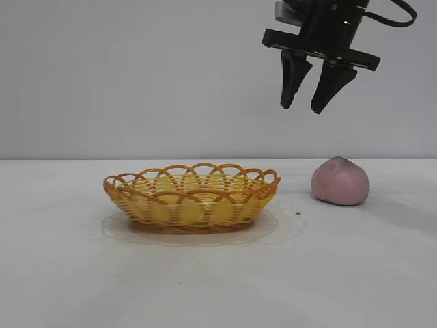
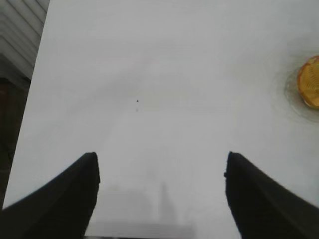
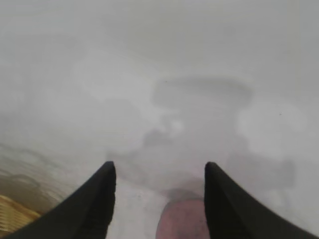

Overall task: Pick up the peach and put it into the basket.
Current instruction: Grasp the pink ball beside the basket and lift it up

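Note:
The dusty pink peach (image 1: 340, 181) rests on the white table to the right of the yellow-orange wicker basket (image 1: 191, 205), a short gap between them. My right gripper (image 1: 301, 109) hangs open high above the table, over the gap and slightly basket-side of the peach, holding nothing. In the right wrist view the peach (image 3: 182, 221) shows far below between the spread fingers of the right gripper (image 3: 159, 164), with a corner of the basket (image 3: 12, 216) at the edge. My left gripper (image 2: 161, 155) is open over bare table, empty, with the basket (image 2: 310, 82) far off at the frame's edge.
The white table (image 1: 61, 273) extends around the basket and peach. A small dark speck (image 1: 298, 213) lies between them. A plain grey wall stands behind. The left arm is outside the exterior view.

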Tool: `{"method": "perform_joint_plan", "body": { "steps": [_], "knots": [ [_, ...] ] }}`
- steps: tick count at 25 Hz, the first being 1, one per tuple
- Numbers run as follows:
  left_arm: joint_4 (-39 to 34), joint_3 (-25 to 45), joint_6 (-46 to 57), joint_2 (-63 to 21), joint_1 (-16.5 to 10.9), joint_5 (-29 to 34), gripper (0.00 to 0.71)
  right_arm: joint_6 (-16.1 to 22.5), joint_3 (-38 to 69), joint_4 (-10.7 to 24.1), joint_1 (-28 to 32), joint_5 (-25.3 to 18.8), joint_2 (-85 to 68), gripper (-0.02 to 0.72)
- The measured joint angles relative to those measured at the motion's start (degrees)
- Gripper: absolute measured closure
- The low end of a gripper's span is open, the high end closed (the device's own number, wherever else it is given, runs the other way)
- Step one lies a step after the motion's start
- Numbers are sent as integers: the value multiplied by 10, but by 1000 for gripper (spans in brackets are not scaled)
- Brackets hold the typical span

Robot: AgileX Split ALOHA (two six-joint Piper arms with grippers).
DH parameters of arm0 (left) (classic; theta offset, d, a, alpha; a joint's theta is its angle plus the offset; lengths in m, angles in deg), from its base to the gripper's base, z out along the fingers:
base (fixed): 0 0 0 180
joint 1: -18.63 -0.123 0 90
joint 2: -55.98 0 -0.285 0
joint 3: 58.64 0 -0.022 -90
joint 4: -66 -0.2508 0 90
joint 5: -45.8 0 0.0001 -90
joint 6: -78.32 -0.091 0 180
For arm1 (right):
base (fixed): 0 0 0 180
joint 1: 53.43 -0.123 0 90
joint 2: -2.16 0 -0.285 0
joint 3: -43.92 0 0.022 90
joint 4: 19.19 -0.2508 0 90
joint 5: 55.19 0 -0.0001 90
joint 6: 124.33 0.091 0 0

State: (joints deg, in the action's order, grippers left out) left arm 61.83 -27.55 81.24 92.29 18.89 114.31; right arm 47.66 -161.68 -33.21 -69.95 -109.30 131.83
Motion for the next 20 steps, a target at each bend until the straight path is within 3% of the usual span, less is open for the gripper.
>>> {"method": "perform_joint_plan", "body": {
  "steps": [4,8,14,20],
  "knots": [
    [1,111,-7,-103,0,-27,194,-1,0,0,0,-2,0,321],
    [4,176,-11,-193,0,-40,194,-2,0,1,0,-10,0,321],
    [17,182,-13,-288,0,-42,194,-2,0,22,0,-32,0,321],
    [20,183,-17,-296,0,-43,194,9,-1,67,0,-95,10,321]
  ]
}}
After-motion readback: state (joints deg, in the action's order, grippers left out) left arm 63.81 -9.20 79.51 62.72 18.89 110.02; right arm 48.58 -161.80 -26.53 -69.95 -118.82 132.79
